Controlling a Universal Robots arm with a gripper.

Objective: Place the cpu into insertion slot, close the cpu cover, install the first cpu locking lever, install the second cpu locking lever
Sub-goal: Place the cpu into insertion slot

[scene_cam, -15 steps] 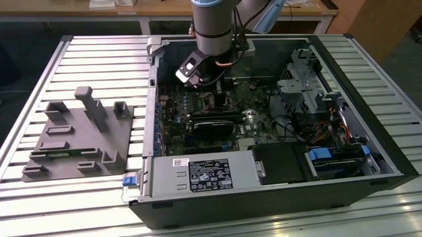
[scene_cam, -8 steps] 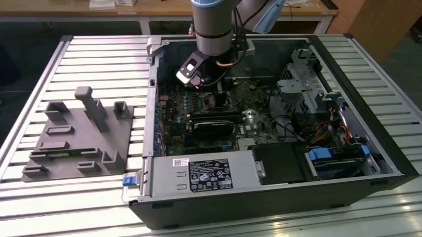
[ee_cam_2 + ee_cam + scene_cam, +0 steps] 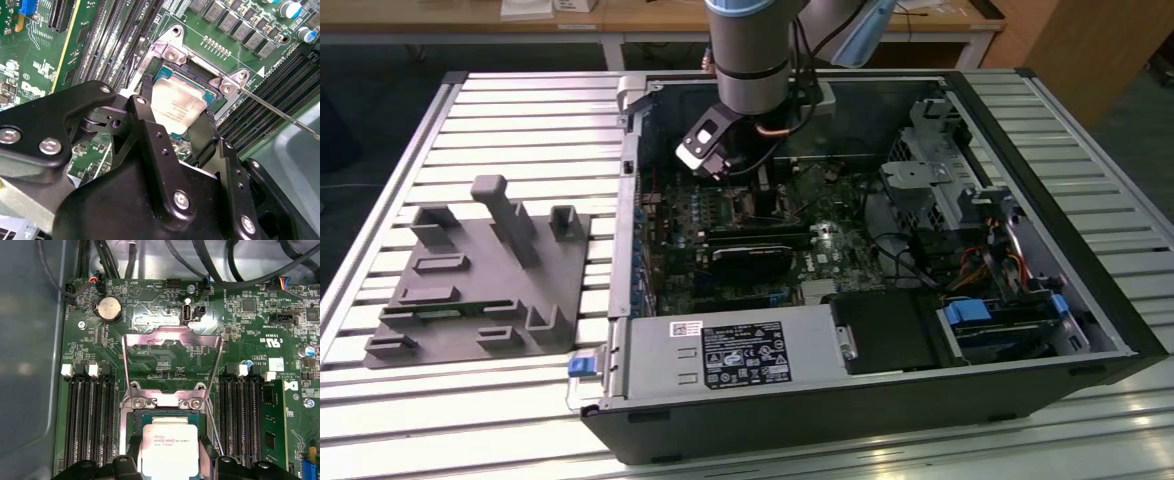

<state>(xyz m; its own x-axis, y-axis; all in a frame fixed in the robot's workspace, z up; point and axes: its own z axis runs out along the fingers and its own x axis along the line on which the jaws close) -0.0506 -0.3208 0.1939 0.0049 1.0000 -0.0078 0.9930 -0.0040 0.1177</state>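
Gripper (image 3: 171,460) clasped on the cpu (image 3: 169,442), seemingly just above the insertion slot (image 3: 142,419); cpu cover (image 3: 170,336) open.

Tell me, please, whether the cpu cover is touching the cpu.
Apart. In the first wrist view the cpu cover is swung open, board showing through its window, and the cpu lies across the hinge from it.

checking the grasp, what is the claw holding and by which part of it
The cpu, gripped by two opposite side edges in the claw, over the insertion slot.
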